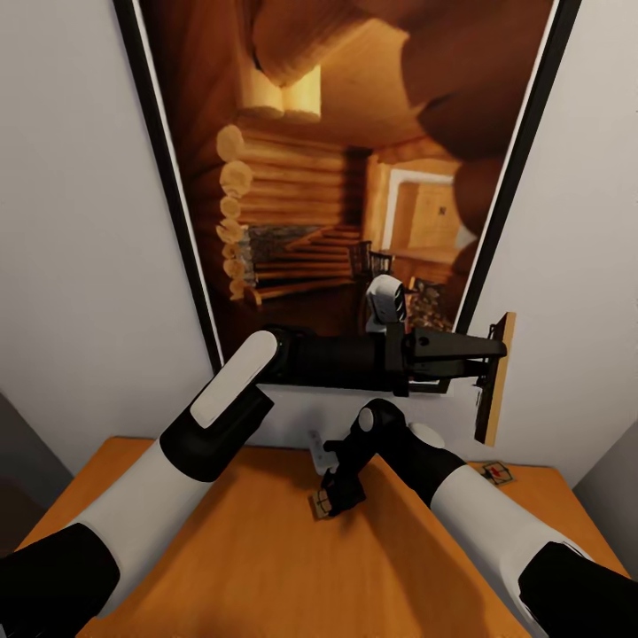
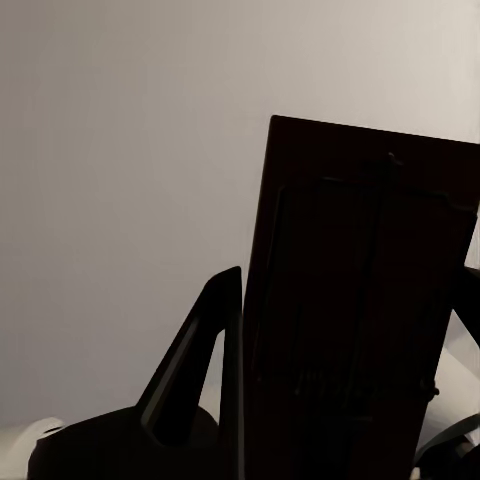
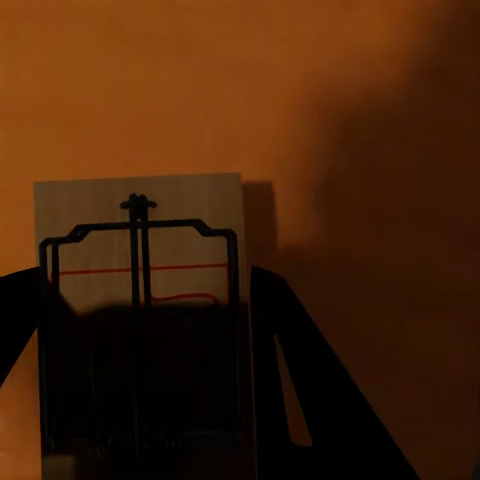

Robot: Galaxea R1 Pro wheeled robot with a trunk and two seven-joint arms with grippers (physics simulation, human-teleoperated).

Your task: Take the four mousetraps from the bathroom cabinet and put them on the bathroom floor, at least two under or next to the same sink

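Nearest the camera in the head view, both white-and-black arms reach forward over the flat orange-brown top of the cabinet (image 1: 221, 540).

The right end effector (image 1: 337, 496) points down at the cabinet top near its middle, its fingers set on either side of a small tan mousetrap (image 1: 321, 505) that lies flat on the wood. In the right wrist view this mousetrap (image 3: 140, 300) sits between the 2 dark fingers (image 3: 300, 380), wire bar and red mark facing up, its near half in shadow. The fingers stand close against its long edges, but whether they actually press on it I cannot tell.

Farther back and toward the right rear corner of the cabinet top, a second mousetrap (image 1: 499, 473) lies flat beside the right forearm, well apart from the first.

Above the cabinet, the left end effector (image 1: 489, 359) is stretched sideways to the right and grips a third mousetrap (image 1: 496, 377) on edge in the air, in front of the pale wall (image 1: 80, 266). The left wrist view shows that trap (image 2: 350, 320) as a dark upright board clamped between the fingers (image 2: 200, 360).

Behind everything, a large black-framed picture (image 1: 346, 168) of a log-cabin interior hangs on the wall.
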